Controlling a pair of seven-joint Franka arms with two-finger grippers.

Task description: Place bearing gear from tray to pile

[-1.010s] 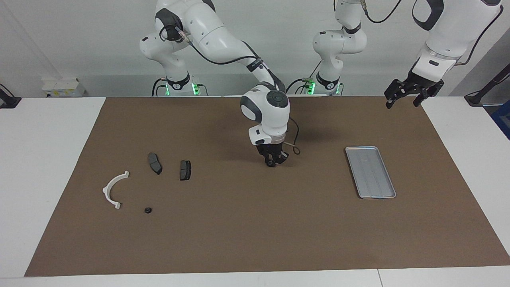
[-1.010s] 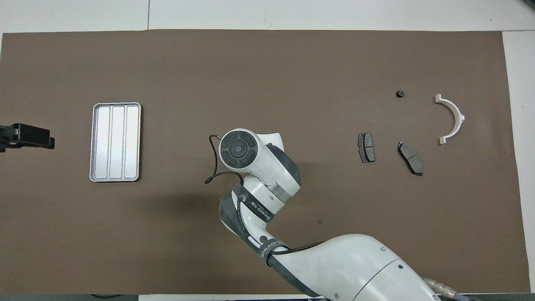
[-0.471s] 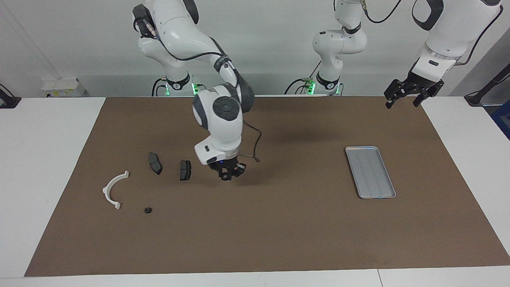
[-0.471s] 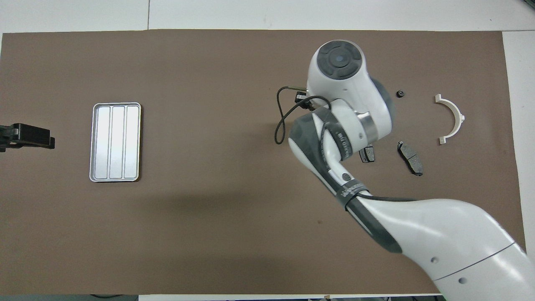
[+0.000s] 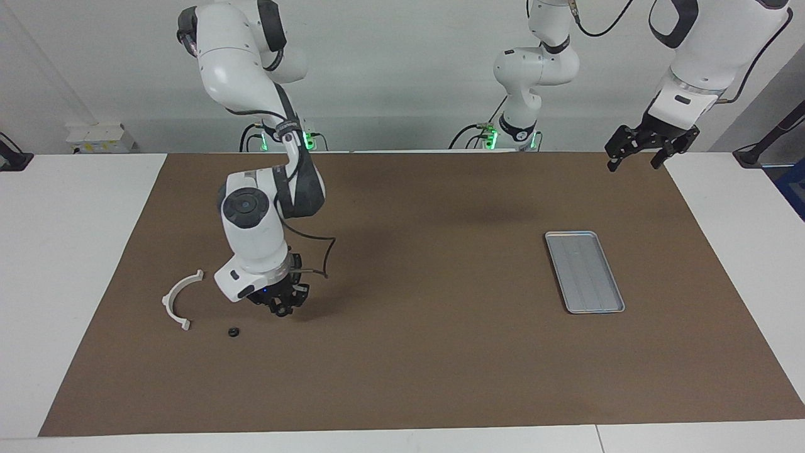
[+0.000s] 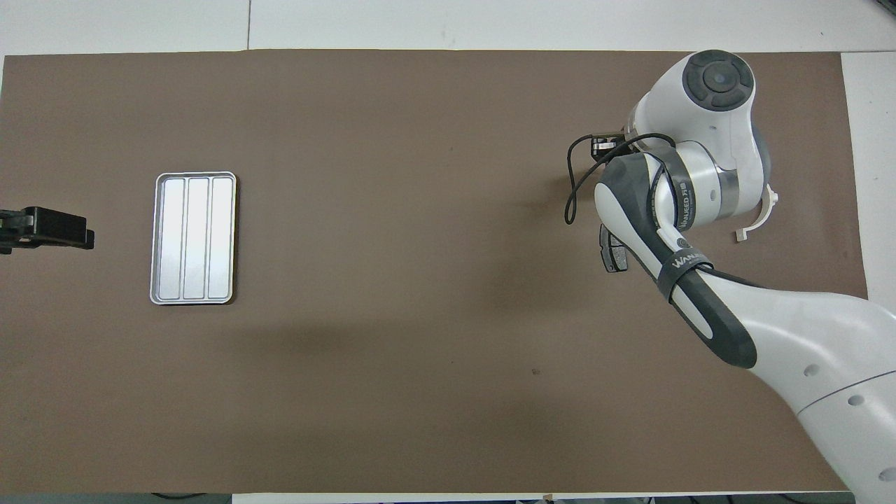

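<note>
The silver-grey tray lies empty toward the left arm's end of the mat; it also shows in the overhead view. The pile lies toward the right arm's end: a white semicircular bracket and a small black gear on the mat. My right gripper hangs low over the mat beside the pile, shut on a small dark round part, the bearing gear. The right arm hides both dark brake pads in the facing view. One pad peeks out in the overhead view, beside the partly covered bracket. My left gripper waits open.
A brown mat covers most of the white table. The left gripper hangs over the mat's edge at the left arm's end, past the tray. The right arm stretches over the pads in the overhead view.
The right arm has swept from the middle of the mat to the pile, gripper staying shut and rising a little. The left arm, the tray and the pile parts have not moved.
</note>
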